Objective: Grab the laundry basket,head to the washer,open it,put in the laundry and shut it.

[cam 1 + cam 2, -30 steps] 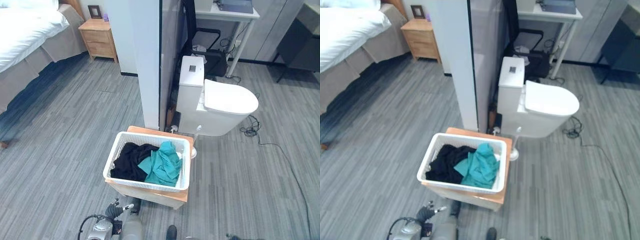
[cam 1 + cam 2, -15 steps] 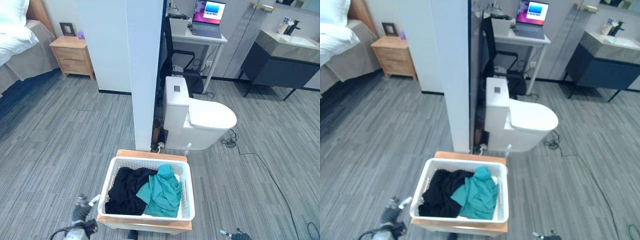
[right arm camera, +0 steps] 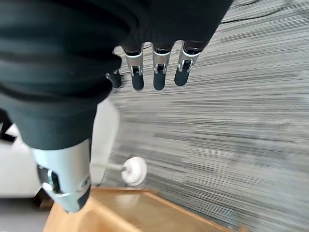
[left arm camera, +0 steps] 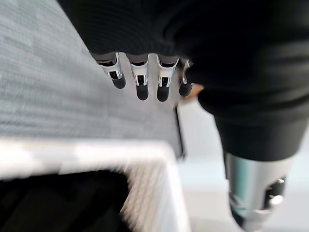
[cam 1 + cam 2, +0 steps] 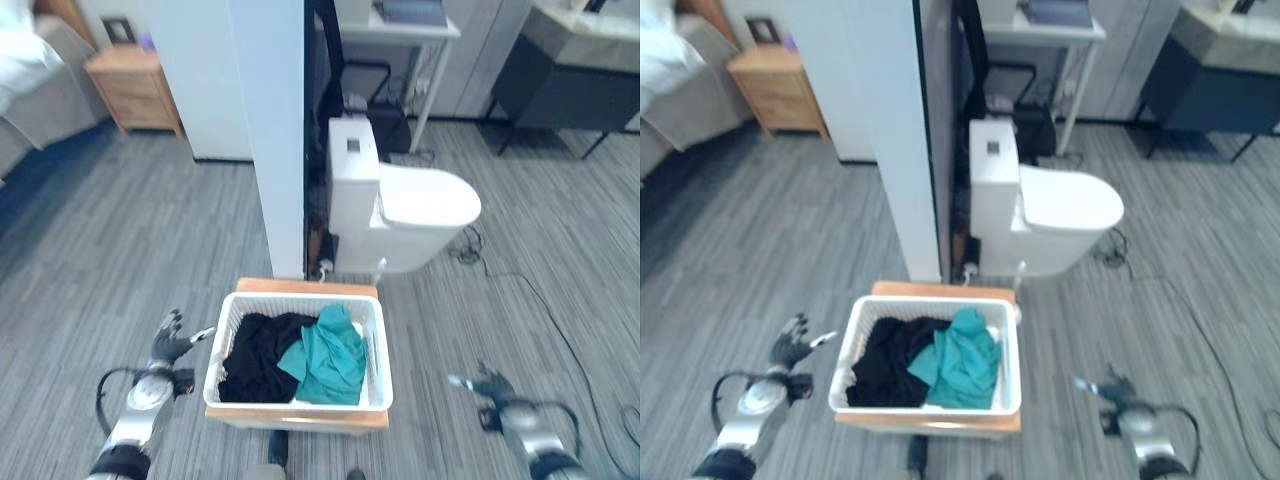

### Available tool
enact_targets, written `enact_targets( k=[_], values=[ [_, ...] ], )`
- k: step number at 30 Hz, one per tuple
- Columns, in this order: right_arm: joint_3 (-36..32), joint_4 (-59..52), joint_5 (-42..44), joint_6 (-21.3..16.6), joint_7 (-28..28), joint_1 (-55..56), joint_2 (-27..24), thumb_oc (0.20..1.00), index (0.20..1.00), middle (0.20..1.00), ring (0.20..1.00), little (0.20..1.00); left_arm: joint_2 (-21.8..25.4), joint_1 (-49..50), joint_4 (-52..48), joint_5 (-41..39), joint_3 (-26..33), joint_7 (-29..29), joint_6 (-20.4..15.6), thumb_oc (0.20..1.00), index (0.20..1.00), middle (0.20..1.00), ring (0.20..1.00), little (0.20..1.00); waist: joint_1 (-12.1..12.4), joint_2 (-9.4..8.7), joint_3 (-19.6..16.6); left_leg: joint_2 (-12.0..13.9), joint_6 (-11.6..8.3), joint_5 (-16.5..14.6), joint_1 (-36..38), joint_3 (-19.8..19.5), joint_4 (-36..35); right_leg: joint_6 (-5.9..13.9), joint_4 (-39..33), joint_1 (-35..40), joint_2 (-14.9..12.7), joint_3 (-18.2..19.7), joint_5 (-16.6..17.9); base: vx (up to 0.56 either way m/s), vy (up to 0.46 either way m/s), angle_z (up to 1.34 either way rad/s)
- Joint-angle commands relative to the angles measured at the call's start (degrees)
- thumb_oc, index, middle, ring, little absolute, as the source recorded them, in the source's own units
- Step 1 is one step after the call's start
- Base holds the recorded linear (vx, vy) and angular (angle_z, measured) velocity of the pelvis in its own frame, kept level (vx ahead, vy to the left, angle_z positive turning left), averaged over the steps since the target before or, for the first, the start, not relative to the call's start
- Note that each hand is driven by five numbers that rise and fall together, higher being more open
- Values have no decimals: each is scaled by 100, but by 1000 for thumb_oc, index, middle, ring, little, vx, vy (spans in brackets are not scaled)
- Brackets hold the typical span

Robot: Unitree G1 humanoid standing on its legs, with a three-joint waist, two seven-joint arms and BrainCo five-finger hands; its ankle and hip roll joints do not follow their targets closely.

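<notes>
Laundry basket (image 5: 298, 402) not yet gripped: left robot hand (image 5: 170, 338) and right robot hand (image 5: 488, 384) held spread, apart from basket's sides. Uneven closing could tip it off its wooden stand (image 5: 300, 419).

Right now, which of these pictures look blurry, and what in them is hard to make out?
Left wrist view: the white laundry basket rim and the dark clothes inside it are smeared, while the left hand stays crisp. Right wrist view: the floor streaks past the right hand. Left eye view: the toilet and basket are slightly soft.
</notes>
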Motion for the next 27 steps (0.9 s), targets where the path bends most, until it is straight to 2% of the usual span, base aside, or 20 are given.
enact_targets(
  k=[1, 2, 3, 7, 12, 18, 27],
  values=[
    [259, 358, 221, 49, -184, -1177, -185, 1000, 1000, 1000, 1000, 1000, -83, -1118, 689, 125, -229, -2, 179, 1000, 1000, 1000, 1000, 1000, 155, -15, 539, 211, -158, -535, 284, -58, 67, 360, 87, -603, -319, -40, 554, -150, 8, -1],
    [259, 358, 221, 49, -184, -1177, -185, 1000, 1000, 1000, 1000, 1000, -83, -1118, 689, 125, -229, -2, 179, 1000, 1000, 1000, 1000, 1000, 155, -15, 538, 211, -158, -535, 283, -59, 68, 360, 88, -604, -319, -40, 554, -197, 4, -1],
    [417, 551, 368, 116, -278, -1669, -145, 1000, 1000, 1000, 1000, 1000, -126, -1585, 950, -68, -410, 73, 231, 1000, 1000, 1000, 1000, 1000, 155, -15, 744, 209, -168, -444, 104, -82, 101, 349, 140, -783, -313, -51, 616, -141, 10, 1],
    [636, 671, 647, 156, -334, -2135, -136, 1000, 1000, 1000, 1000, 1000, -88, -2106, 1153, -460, -564, 274, 176, 1000, 1000, 1000, 1000, 1000, 162, -17, 1008, 181, -183, -326, -162, -128, 150, 345, 212, -1010, -322, -102, 666, -87, 3, 2],
    [766, 284, 899, 75, -424, -2097, -21, 1000, 1000, 1000, 1000, 1000, 124, -2422, 1048, -616, -606, 465, 98, 1000, 1000, 1000, 1000, 1000, 168, 10, 1193, 177, -209, -267, -352, -159, 192, 341, 255, -1181, -334, -138, 691, -45, -10, 1],
    [852, -338, 928, 29, -382, -1783, 75, 1000, 1000, 1000, 1000, 1000, 288, -2209, 420, -523, -608, 444, 112, 1000, 1000, 1000, 1000, 1000, 196, 79, 1255, 136, -210, -294, -428, -157, 263, 326, 277, -1237, -362, -152, 695, -11, -8, 3],
    [1096, -421, 1072, 59, -343, -1982, 214, 1000, 1000, 1000, 1000, 1000, 212, -2455, 771, -338, -1031, 306, 269, 1000, 1000, 1000, 1000, 1000, 171, 158, 1294, 112, -189, -277, -416, -148, 195, 340, 313, -1311, -389, -163, 706, 0, 0, 0]
  ],
)
